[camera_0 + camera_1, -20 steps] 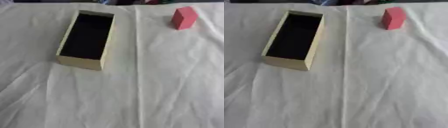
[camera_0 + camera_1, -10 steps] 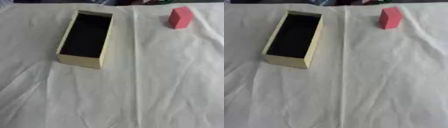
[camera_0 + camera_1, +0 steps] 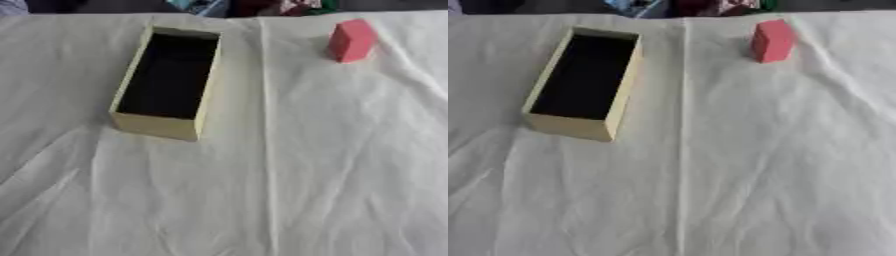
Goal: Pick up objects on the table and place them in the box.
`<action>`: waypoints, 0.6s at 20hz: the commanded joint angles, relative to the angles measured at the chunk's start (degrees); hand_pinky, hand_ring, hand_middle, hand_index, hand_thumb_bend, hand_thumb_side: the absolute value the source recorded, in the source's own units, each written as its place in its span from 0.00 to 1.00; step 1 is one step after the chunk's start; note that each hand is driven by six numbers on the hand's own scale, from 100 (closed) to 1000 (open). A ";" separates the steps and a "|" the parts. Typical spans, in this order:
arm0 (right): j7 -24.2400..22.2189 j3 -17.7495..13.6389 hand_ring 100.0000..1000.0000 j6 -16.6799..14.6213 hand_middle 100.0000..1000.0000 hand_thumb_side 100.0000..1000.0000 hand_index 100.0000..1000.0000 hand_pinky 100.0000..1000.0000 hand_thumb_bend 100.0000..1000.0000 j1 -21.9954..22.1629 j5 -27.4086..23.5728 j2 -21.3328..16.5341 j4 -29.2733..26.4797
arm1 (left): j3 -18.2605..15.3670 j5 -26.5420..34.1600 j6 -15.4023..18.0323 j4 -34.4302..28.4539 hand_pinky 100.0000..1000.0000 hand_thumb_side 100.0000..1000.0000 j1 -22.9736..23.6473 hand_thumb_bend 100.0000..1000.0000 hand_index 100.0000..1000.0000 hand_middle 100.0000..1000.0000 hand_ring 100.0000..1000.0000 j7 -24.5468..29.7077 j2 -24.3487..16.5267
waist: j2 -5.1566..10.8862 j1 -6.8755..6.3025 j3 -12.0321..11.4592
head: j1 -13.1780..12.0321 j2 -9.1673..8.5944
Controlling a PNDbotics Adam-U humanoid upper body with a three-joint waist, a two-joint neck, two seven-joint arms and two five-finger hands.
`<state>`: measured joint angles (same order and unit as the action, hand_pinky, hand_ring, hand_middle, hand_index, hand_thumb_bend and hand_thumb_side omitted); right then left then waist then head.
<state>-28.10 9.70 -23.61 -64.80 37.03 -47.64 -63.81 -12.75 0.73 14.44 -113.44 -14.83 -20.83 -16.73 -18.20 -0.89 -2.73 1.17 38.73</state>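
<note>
Landmark: open box (image 3: 156, 125), sits on the cloth-covered table (image 3: 289, 170), left of centre, long axis running near-to-far, slightly skewed. Block (image 3: 352, 40) stands on the cloth well apart to the box's right, level with the box's far end, near the table's far edge. Cloth crease (image 3: 267, 150) runs near-to-far between box and block, well clear of the box's right wall.

Two things stand up from the white creased cloth (image 3: 289, 175) covering the table. The open cream cardboard box with a dark inside (image 3: 165, 125) sits left of centre, long side running near to far, its walls raised. The pink upright block (image 3: 352, 40) stands at the far right, well apart from the box. Between them runs a broad bare lane, and the whole near half lies open.
</note>
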 commanded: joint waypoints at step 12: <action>-3.43 0.06 0.91 -6.19 0.95 0.50 0.93 0.88 0.10 -6.49 9.82 7.25 11.84 | 0.32 0.57 -0.10 -1.16 0.52 0.01 -0.55 0.00 0.66 0.49 0.50 0.83 -1.60 | 2.11 0.73 -0.53 | 0.94 -0.37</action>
<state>-31.33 10.27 -29.33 -69.74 46.03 -39.57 -52.11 -12.44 0.99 14.25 -113.44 -14.83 -20.29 -16.73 -18.20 -0.89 -3.21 1.96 38.70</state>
